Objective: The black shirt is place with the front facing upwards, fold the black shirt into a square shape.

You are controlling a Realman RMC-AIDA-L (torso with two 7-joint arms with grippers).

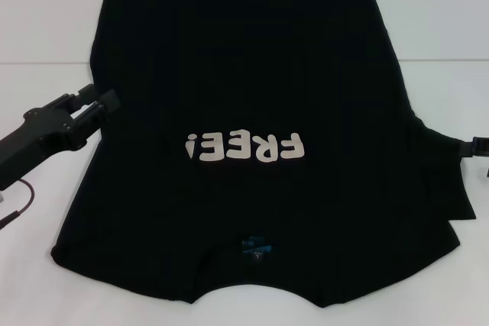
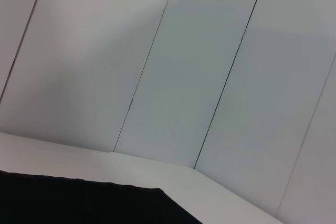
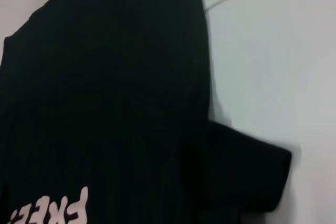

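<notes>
A: Shirt first. Where does it lie against your grippers?

B: You have the black shirt (image 1: 252,112) spread flat over the middle of the white table (image 1: 46,13), front up, collar and blue neck label (image 1: 256,247) at the near edge, hem at the far edge. The off-white "FREE!" lettering (image 1: 244,146) reads upside down from your head camera.

A: And the left gripper?

B: Your left gripper (image 1: 107,101) comes in from the left and sits right at the shirt's left edge, about level with the lettering. Its fingers (image 1: 98,112) show a narrow gap. No cloth is caught between them.

A: The right one?

B: You see only a sliver of the right gripper (image 1: 480,146) at the right border of the head view, just beside the tip of the right sleeve (image 1: 443,166), which sticks out sideways. Its fingers stand wide open and it does not grip the cloth.

A: Surface and room?

B: The table is plain white. In your left wrist view a pale panelled wall (image 2: 184,66) with thin dark seams rises behind it.
</notes>
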